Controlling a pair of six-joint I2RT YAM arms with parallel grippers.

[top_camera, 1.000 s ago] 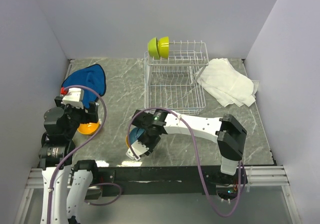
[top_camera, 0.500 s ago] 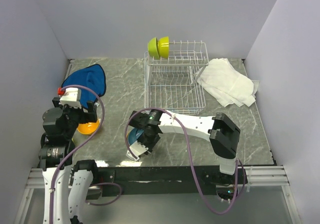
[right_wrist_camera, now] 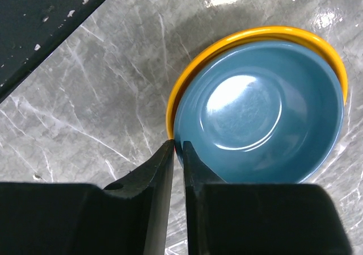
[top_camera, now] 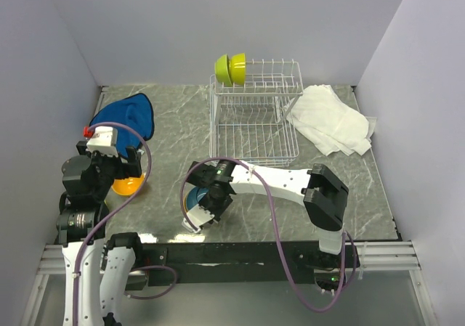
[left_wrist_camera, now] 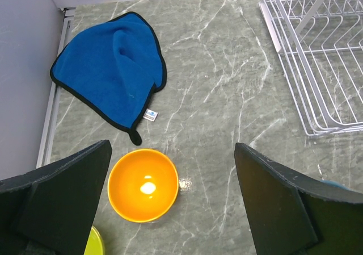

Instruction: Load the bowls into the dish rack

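Note:
A light blue bowl sits nested in an orange-yellow rim on the table, also seen from above. My right gripper is shut on the blue bowl's near rim, one finger inside and one outside. An orange bowl stands upright at the near left. My left gripper is open and empty above it. A lime green bowl's edge shows beside it. Two lime green bowls stand on edge in the white dish rack.
A blue cloth lies at the back left, also in the left wrist view. A white towel lies right of the rack. The rack's corner shows in the left wrist view. Walls close in on three sides.
My right gripper has shifted a little left and toward the near edge at the blue bowl. The left arm has barely moved.

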